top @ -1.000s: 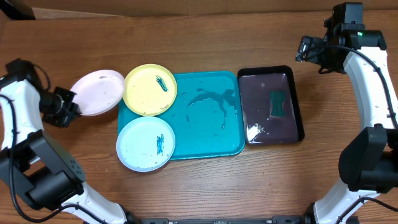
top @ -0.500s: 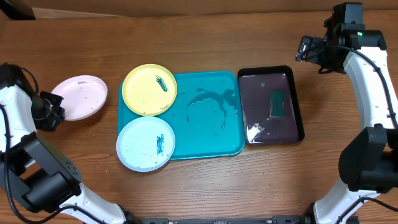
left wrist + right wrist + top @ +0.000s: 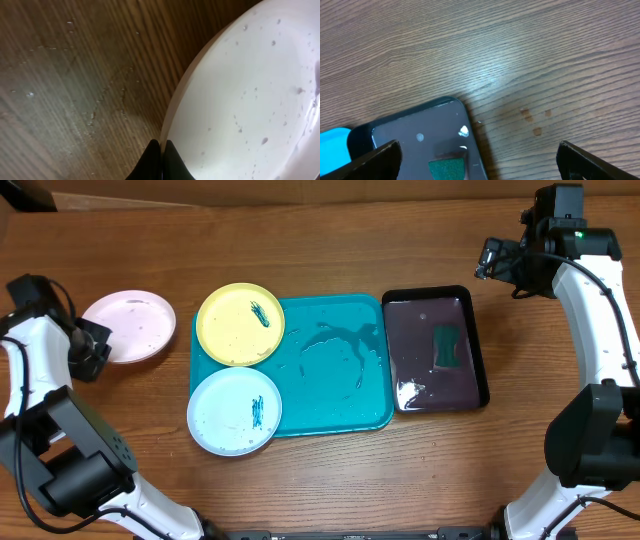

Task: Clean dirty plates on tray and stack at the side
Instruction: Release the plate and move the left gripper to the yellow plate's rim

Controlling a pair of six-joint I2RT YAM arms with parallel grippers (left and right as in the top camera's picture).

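The white plate [image 3: 128, 327] is over the bare table left of the turquoise tray [image 3: 335, 370]; it shows water drops and no smears. My left gripper [image 3: 90, 345] is shut on its left rim, and in the left wrist view the jaws [image 3: 161, 146] pinch the edge of the plate [image 3: 250, 95]. The yellow-green plate [image 3: 240, 323] with a teal scribble sits on the tray's back left corner. The pale blue plate [image 3: 234, 411] with a teal scribble sits on its front left corner. My right gripper [image 3: 497, 260] is open and empty above the table, behind the black tray; it also shows in the right wrist view [image 3: 480, 157].
A black tray [image 3: 478, 350] stands right of the turquoise tray, holding a green sponge [image 3: 446, 346] and some foam; its corner [image 3: 447, 107] and the sponge [image 3: 447, 167] show in the right wrist view. The turquoise tray's middle is wet. Bare wood table [image 3: 300, 250] lies behind.
My left gripper has drawn the white plate leftward, away from the yellow-green plate's edge, and then shifted it slightly back. The right arm has not moved.
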